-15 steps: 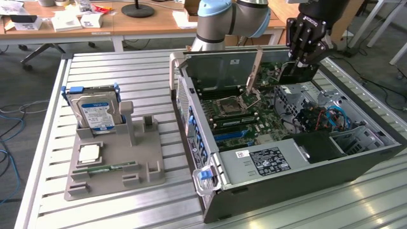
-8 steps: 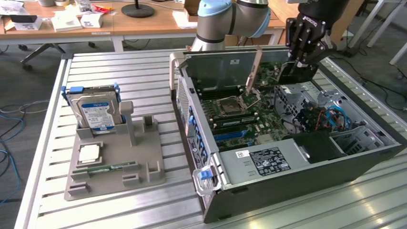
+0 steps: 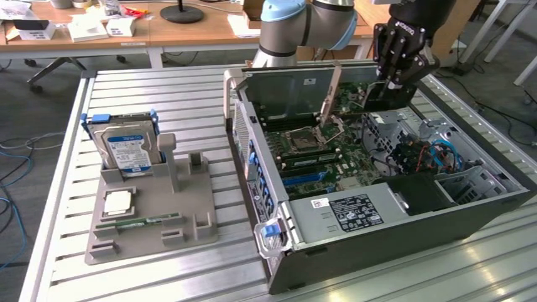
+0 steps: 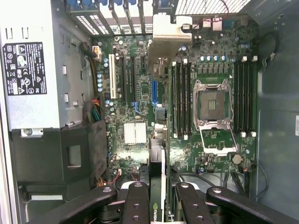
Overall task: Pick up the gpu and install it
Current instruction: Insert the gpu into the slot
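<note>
gpu held on edge over the open case

the gripper (image 3: 393, 85) hangs in the upper right of the exterior view, over the open computer case (image 3: 403, 239). its jaws are closed onto the gpu (image 3: 381, 99), one finger on each flat face. the card hangs below them, standing on edge above the motherboard (image 3: 336, 160).

in the wrist view the gpu (image 4: 157, 168) shows edge-on. it is a thin dark strip rising from between the fingers (image 4: 135, 196) at the bottom centre of the frame, and its silvery bracket (image 4: 168, 37) is at the top centre. the expansion slots (image 4: 112, 77) lie in the upper left of that frame, a little aside from the card's line. whether its lower edge touches the board i cannot tell, though from the exterior view it looks clear of it.

as a judgement, the card is light and stiff — it should not sag in a side grip. it is fragile, though, with exposed components and a contact edge that should stay untouched. the flat faces near the end away from the bracket, where the jaws sit now, look like the sensible hold, since they leave the bracket and the contact edge free.
</note>
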You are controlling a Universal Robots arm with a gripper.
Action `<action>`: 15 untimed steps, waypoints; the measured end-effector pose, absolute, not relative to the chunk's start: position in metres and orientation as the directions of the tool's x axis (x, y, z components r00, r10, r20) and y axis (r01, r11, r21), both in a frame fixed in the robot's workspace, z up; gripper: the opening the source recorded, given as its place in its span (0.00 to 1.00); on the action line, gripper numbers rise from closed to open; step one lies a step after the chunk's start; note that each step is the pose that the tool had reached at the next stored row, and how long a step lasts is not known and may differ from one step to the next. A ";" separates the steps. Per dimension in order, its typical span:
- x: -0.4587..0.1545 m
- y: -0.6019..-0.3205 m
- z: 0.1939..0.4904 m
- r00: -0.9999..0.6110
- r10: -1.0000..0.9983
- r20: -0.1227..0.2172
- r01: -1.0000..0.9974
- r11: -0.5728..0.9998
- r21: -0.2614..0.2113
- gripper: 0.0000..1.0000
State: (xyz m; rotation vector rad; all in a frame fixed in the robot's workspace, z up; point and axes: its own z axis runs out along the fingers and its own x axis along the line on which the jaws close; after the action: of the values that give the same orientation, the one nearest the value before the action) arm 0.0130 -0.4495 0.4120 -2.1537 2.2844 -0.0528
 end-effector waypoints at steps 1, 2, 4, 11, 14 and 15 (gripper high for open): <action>0.012 -0.450 0.412 -0.059 -0.998 0.022 -0.998 0.059 -0.026 0.26; 0.011 -0.450 0.412 -0.059 -0.998 0.022 -0.998 0.059 -0.026 0.26; 0.010 -0.449 0.411 -0.059 -0.998 0.022 -0.998 0.059 -0.026 0.26; 0.009 -0.449 0.406 -0.059 -0.998 0.022 -0.998 0.059 -0.026 0.26; 0.009 -0.449 0.406 -0.059 -0.998 0.022 -0.998 0.059 -0.026 0.26; 0.009 -0.449 0.406 -0.059 -0.998 0.022 -0.998 0.059 -0.026 0.26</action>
State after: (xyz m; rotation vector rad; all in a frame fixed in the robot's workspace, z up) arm 0.0086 -0.4494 0.4058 -2.1535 2.2845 -0.0529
